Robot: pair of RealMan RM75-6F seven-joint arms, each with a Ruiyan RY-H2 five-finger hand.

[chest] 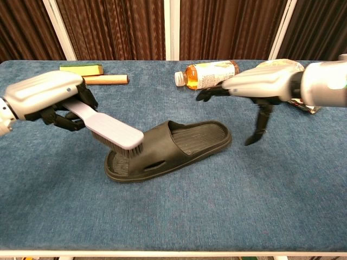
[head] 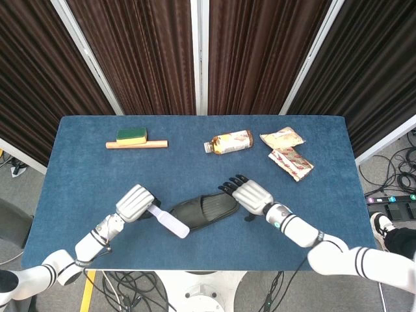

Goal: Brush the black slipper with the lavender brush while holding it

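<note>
The black slipper (head: 201,212) lies flat at the lower centre of the head view, on the blue table (head: 78,162). The left hand (head: 135,203), at lower left, grips the handle of the lavender brush (head: 170,224), whose bristled head hangs over the slipper's left end (chest: 124,154). The right hand (head: 250,194) hovers just right of the slipper with fingers (chest: 259,127) spread and holding nothing; whether it touches the slipper cannot be told.
</note>
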